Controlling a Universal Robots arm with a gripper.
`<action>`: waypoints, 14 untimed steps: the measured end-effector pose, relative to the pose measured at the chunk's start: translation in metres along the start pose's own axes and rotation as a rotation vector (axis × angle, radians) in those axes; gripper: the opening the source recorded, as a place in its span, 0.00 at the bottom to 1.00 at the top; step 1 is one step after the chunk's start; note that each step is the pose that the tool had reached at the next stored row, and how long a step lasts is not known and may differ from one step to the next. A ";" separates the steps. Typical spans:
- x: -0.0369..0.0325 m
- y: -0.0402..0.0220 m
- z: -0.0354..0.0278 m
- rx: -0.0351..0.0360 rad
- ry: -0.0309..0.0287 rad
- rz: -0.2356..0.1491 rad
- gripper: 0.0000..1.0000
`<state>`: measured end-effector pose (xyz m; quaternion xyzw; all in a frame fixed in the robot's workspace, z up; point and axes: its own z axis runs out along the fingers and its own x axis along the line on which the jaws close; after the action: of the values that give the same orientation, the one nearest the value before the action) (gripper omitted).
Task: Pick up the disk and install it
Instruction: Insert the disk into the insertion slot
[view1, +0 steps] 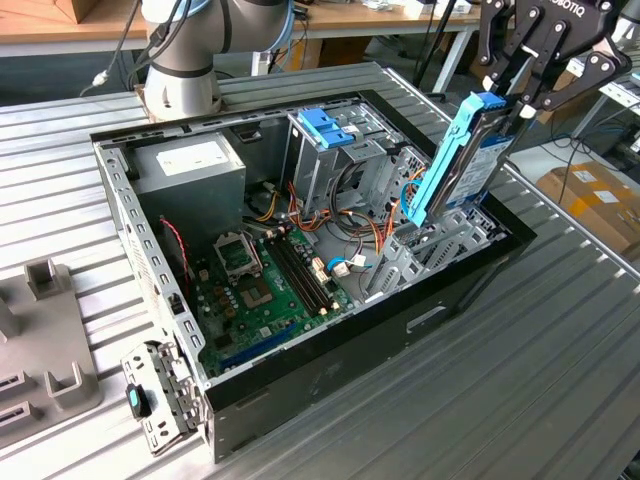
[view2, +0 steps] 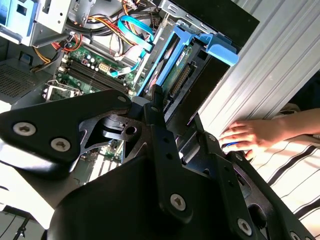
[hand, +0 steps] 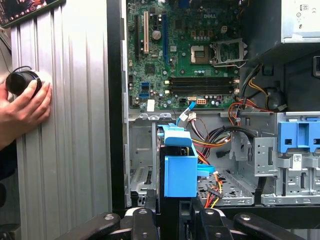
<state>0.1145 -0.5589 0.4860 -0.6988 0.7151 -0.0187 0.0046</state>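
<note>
The disk (view1: 455, 160) is a grey drive in light blue rails, held tilted and on end above the drive bay (view1: 440, 240) at the exterior view's right end of the open computer case (view1: 330, 370). My gripper (view1: 508, 100) is shut on its upper end. In the second wrist view, the disk (view2: 175, 60) hangs beyond my gripper (view2: 177, 112), its lower end near the bay. In the first wrist view, the blue end of the disk (hand: 180, 170) sits just ahead of my gripper (hand: 172, 212), over the empty bay.
A second blue caddy (view1: 325, 125) sits in the upper drive cage. Motherboard (view1: 260, 290), power supply (view1: 190, 165) and loose cables fill the case. A person's hand (hand: 25, 107) rests on the ribbed table beside the case, holding a black round object (hand: 20, 82). Grey fixtures (view1: 40, 330) lie at the exterior view's left.
</note>
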 end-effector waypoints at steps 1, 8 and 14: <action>0.0000 0.0000 0.0007 0.0002 0.0002 0.000 0.35; -0.0001 0.0002 0.0051 0.0007 0.0002 0.000 0.35; -0.0001 0.0002 0.0057 0.0007 0.0001 0.000 0.35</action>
<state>0.1145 -0.5589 0.4803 -0.6988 0.7151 -0.0190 0.0048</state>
